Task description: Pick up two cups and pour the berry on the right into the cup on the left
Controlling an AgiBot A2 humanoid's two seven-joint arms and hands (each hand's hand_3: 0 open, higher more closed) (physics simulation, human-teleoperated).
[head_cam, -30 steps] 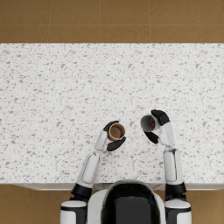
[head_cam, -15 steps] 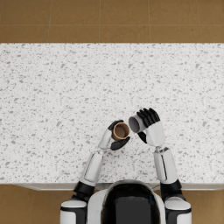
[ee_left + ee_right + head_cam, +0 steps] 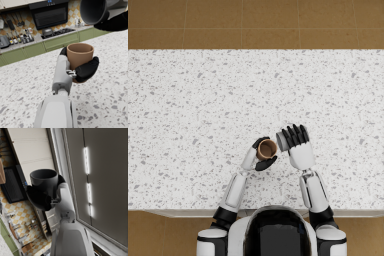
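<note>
The speckled white table [image 3: 188, 125] spanned the head view. Above its near edge, the right robot hand [image 3: 297, 145] gripped the dark grey cup [image 3: 282, 142], tipped on its side with the mouth toward the left and its rim just beside the brown cup [image 3: 266, 149]. The left robot hand [image 3: 262, 156] gripped the brown cup upright, fingers wrapped round its wall. In the left wrist view the grey cup's open mouth hung above and beside the brown one. No berry could be made out.
</note>
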